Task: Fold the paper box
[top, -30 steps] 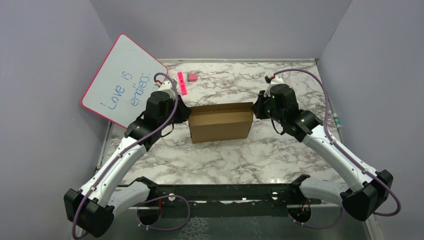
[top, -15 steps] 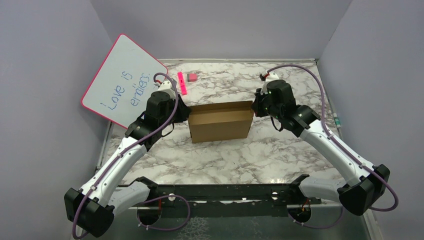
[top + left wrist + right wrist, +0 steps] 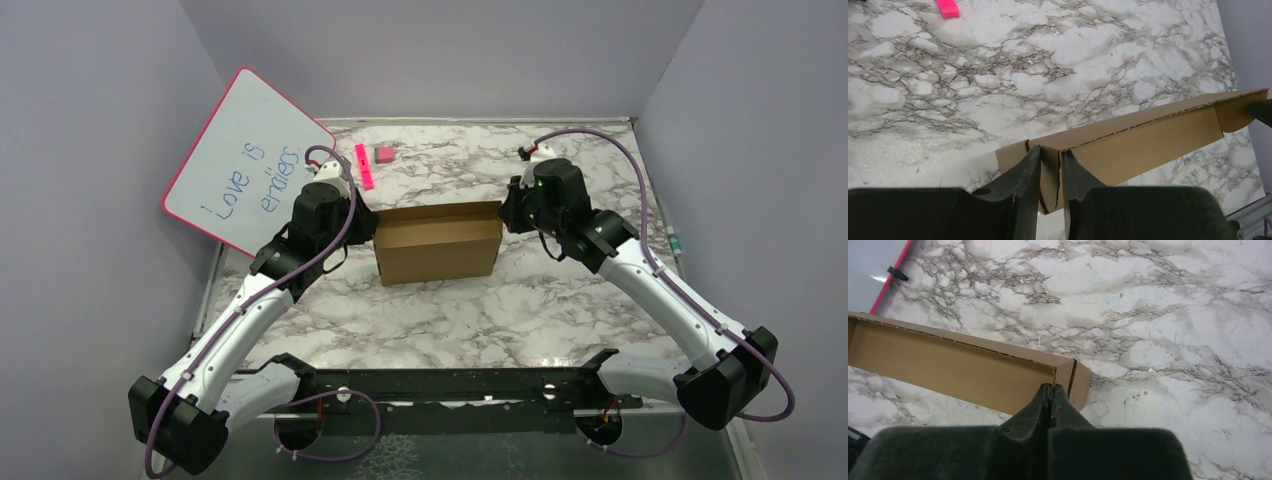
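**Top view.** My fixed camera sits above and behind the arm bases. It looks down and forward over the whole marble table (image 3: 520,300), from far enough back to take in both arms and the enclosure walls.

**Left wrist view.** I look along the left gripper (image 3: 1050,167) at close range, facing rightward down the paper box (image 3: 1148,145).

**Right wrist view.** Equally close, along the right gripper (image 3: 1050,392), facing leftward to the whiteboard (image 3: 878,270) edge.

All three views share the paper box and the marble around it.
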{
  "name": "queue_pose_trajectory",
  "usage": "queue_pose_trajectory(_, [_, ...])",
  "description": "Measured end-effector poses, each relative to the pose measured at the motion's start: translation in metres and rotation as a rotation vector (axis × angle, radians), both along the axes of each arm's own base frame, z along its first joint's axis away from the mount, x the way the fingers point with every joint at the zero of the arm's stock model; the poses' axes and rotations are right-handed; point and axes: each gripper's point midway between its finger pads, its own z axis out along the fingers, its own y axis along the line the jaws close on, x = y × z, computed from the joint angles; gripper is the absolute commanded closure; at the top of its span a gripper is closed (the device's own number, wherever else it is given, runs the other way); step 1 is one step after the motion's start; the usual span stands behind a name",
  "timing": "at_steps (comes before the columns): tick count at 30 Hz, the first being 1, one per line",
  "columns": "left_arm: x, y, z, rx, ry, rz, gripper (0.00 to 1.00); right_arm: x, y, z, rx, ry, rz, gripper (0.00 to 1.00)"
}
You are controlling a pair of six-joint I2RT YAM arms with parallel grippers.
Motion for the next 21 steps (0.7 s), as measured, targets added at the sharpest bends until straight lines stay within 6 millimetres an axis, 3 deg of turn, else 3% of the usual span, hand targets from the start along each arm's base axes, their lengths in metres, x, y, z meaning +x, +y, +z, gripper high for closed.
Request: queue_pose_trajectory(21, [0.003,0.001,-0.007,-0.01,-0.034,0.014,0.79,0.004,0.0,-0.015,0.096,-0.088,-0.028,0.99])
